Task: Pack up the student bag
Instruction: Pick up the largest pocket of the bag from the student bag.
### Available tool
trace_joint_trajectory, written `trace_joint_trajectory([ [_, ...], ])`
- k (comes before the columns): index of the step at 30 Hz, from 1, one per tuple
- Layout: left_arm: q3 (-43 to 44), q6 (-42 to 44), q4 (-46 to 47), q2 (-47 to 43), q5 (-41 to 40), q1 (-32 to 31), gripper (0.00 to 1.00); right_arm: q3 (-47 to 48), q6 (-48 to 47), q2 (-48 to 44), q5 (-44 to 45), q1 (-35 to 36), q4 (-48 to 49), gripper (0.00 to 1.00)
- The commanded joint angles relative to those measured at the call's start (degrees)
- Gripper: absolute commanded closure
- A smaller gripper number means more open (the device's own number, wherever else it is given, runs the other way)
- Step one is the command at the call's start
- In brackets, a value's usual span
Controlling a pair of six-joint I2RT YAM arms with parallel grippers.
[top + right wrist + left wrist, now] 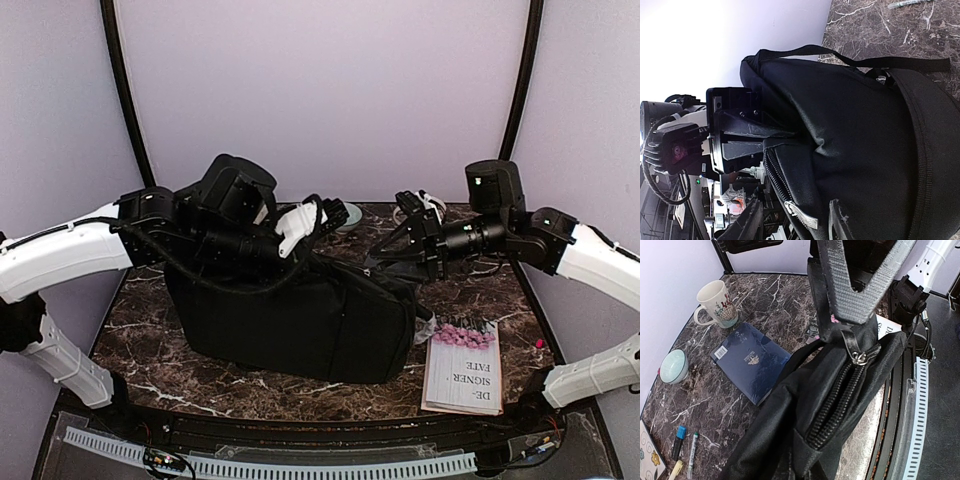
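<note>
Left gripper (855, 315): fingers pressed together, pinching the top edge of the student bag (300, 320) just above its zipper (840, 400). Right gripper (796, 205): fingers spread at the bag's upper right corner, a zipper pull (801, 216) between them, no contact visible. Bag stands upright on the marble table (140, 340). White book (462, 368) lies flat just beside the bag's right end. Behind the bag: blue notebook (750, 362) nearest, then mug (715, 302), bowl (674, 366) and markers (681, 433) farther off.
</note>
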Motion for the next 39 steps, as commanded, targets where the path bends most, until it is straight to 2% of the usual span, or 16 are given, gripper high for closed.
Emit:
trace_joint_trajectory([
  [1,0.31,-3.22,-2.72,2.04,3.43,-0.18,1.00,-0.70,-1.15,-0.07,-1.82,-0.05,1.77,0.55],
  [5,0.70,-3.66,-3.04,2.40,3.14,-0.09,1.00,-0.92,-1.01,0.12,-1.64,-0.07,3.32,0.57],
  [8,1.19,-3.94,-3.74,2.93,3.07,0.04,1.00,-0.11,-1.39,0.48,-2.41,-0.02,4.03,0.67],
  [16,2.34,-4.28,-4.41,3.97,3.83,0.69,1.00,2.41,-5.97,0.57,-3.62,0.22,0.36,0.77],
  [26,2.79,-4.94,-6.11,4.90,4.56,2.13,1.00,2.82,-8.05,-0.29,-4.25,0.59,0.55,0.83],
  [35,4.24,-4.62,-7.03,5.64,6.03,3.21,1.00,3.39,-9.59,-1.19,-3.10,1.70,0.44,1.00],
  [39,5.38,-3.74,-8.88,6.21,6.74,3.70,1.00,6.62,-12.41,-1.32,-1.33,2.39,-1.73,1.00],
])
